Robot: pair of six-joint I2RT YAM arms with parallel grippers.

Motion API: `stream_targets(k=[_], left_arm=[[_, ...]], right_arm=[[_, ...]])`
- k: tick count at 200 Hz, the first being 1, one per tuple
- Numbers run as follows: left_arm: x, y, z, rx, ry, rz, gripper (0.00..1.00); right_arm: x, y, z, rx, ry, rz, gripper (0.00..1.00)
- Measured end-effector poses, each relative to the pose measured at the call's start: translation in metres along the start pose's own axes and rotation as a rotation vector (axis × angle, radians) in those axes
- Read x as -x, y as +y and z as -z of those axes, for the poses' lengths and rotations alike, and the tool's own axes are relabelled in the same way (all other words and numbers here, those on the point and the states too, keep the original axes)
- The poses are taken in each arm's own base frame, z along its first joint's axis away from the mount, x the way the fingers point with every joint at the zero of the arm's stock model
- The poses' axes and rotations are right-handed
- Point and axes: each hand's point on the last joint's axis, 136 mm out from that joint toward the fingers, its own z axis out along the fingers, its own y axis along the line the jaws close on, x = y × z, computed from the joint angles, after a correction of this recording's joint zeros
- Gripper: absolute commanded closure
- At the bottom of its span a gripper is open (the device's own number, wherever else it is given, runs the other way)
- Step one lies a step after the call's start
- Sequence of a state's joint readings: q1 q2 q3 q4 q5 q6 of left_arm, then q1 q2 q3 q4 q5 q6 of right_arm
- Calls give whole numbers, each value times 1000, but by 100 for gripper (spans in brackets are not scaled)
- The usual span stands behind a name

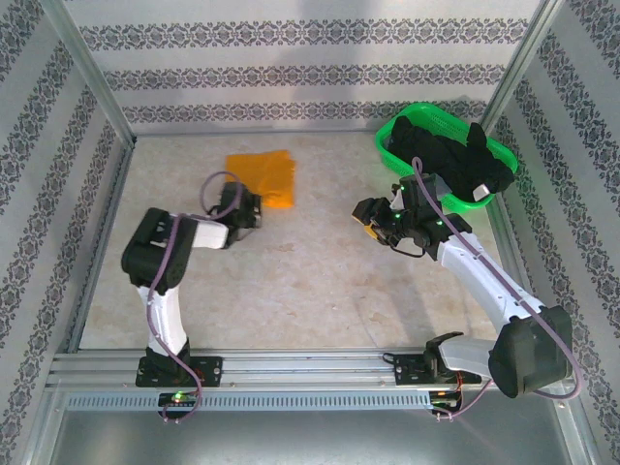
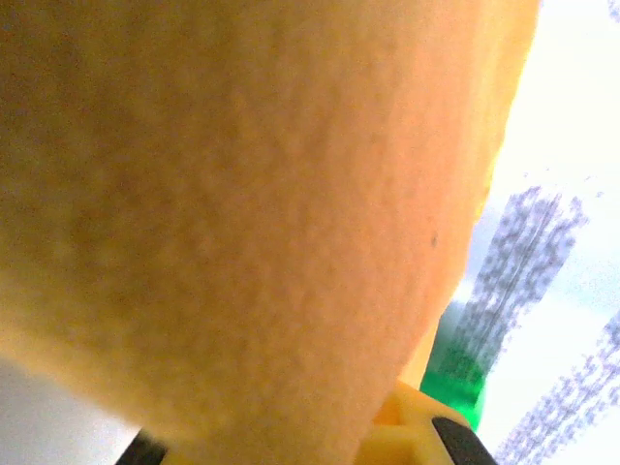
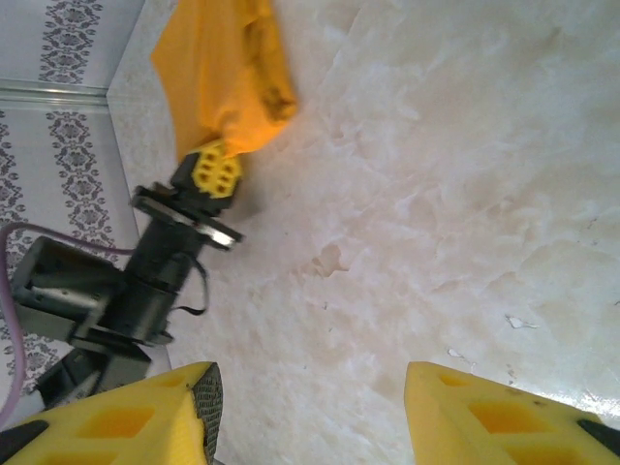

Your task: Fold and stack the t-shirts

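Nearest, in the right wrist view, the right gripper (image 3: 310,417) has its two yellow fingers (image 3: 126,421) standing well apart w/ nothing btwn them, just bare marbled worktop (image 3: 436,194) underneath. From above it hovers right of ctr, near the basket but short of it, holding nothing.

Left of ctr, the left gripper (image 1: 247,208) points toward the far side, clamped tight on the near edge of the mustard-orange t-shirt (image 1: 263,176). The right wrist view confirms the grip: the cloth is pinched at the yellow fingertips and bunched into a dark crease there, and the rest fans out away from them. In the left wrist view the same cloth (image 2: 242,213) hangs right over the lens — blurred, warm orange, w/ a fine pebbled knit, shading darker toward the upper left.

Beyond the left gripper, the shirt lies on the worktop as a rough folded rectangle. It is plain, w/ slightly uneven edges, and sits left of ctr toward the far side.

Farthest, in the far right corner, is the green mesh basket (image 1: 417,108). The black t-shirts (image 1: 455,160) are heaped inside, crumpled, w/ one end humped over the near-right rim — well apart from the orange one.
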State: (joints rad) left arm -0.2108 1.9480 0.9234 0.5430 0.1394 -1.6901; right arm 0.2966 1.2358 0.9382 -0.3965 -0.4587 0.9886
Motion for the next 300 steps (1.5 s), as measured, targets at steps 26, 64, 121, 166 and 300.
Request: stream_targets(k=[26, 64, 121, 166, 300], left_arm=[[89, -11, 15, -12, -50, -25, 100], [185, -32, 37, -17, -32, -171, 100], [237, -17, 45, 58, 51, -325, 100], [247, -11, 33, 78, 83, -341, 62], [54, -87, 273, 104, -450, -814, 0]], right_arm=[[1, 4, 1, 8, 0, 7, 47], [2, 16, -9, 66, 35, 40, 47], [7, 47, -23, 170, 81, 98, 48], [9, 63, -27, 208, 84, 136, 47], [72, 48, 70, -46, -478, 342, 2]])
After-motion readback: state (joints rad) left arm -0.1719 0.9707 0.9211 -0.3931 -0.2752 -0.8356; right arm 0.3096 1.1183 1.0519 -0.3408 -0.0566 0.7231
